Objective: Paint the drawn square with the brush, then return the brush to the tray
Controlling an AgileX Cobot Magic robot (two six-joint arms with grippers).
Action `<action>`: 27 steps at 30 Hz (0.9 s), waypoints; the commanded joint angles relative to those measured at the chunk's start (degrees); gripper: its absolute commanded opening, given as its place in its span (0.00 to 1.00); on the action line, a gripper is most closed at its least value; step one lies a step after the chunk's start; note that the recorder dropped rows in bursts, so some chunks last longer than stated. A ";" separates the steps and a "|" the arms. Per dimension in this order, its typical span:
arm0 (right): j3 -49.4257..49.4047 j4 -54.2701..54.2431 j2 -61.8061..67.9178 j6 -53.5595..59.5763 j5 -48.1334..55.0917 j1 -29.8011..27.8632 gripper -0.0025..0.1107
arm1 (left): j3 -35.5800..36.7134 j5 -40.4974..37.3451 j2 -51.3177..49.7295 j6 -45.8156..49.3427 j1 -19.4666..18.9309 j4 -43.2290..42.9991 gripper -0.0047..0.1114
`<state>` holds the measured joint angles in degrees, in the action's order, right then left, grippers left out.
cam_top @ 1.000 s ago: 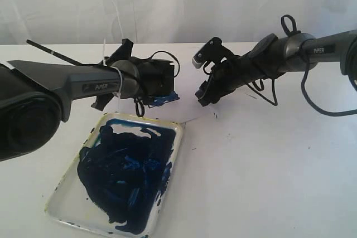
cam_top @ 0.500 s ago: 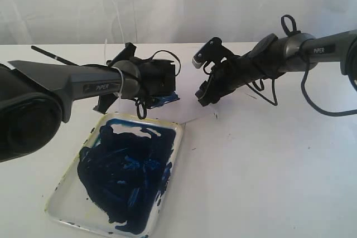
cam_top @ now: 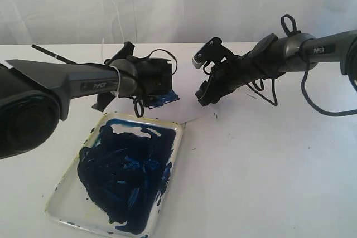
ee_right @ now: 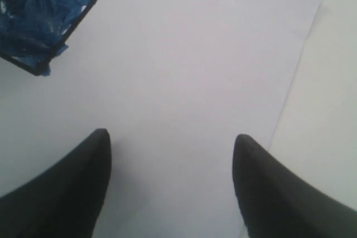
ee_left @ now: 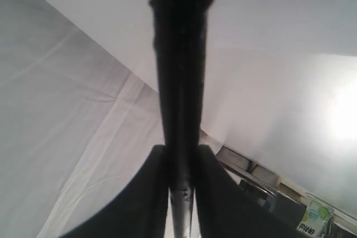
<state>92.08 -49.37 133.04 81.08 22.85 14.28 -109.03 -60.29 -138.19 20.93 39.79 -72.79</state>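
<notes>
Behind the left arm (cam_top: 67, 85), drawn square (cam_top: 167, 98) barely shows; left jaws pinch brush (ee_left: 181, 82), right jaws spread.

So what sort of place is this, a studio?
Probably a robotics test bench, not a studio: a left arm holding the brush, a right arm, a white table, the tray smeared with blue paint.

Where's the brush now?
The brush is clamped in the left claw, left of centre in the exterior view, just past the tray, handle sticking out back-left.
</notes>
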 commanded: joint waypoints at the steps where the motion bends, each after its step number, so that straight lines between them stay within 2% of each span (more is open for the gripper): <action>1: -0.74 2.68 1.73 1.06 0.32 0.07 0.55 | 0.27 -1.99 0.15 -1.63 -1.16 -2.55 0.04; 9: -0.74 2.68 1.73 1.06 0.32 0.07 0.55 | 0.27 0.25 0.27 -10.57 -0.20 -6.30 0.04; 13: -0.74 2.80 1.73 1.06 0.33 0.07 0.55 | 0.27 -0.14 -0.23 -3.03 0.65 -4.26 0.04; 20: -0.74 2.81 1.73 1.17 0.33 0.07 0.55 | 0.27 -0.13 -0.49 -3.02 -3.11 -3.60 0.04; 27: -0.74 2.81 1.73 1.17 0.33 0.07 0.55 | 0.27 0.69 -0.49 -2.77 -3.13 -3.09 0.04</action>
<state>92.08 -49.37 133.04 81.08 22.85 14.28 -109.03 -59.35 -139.16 18.00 36.74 -76.00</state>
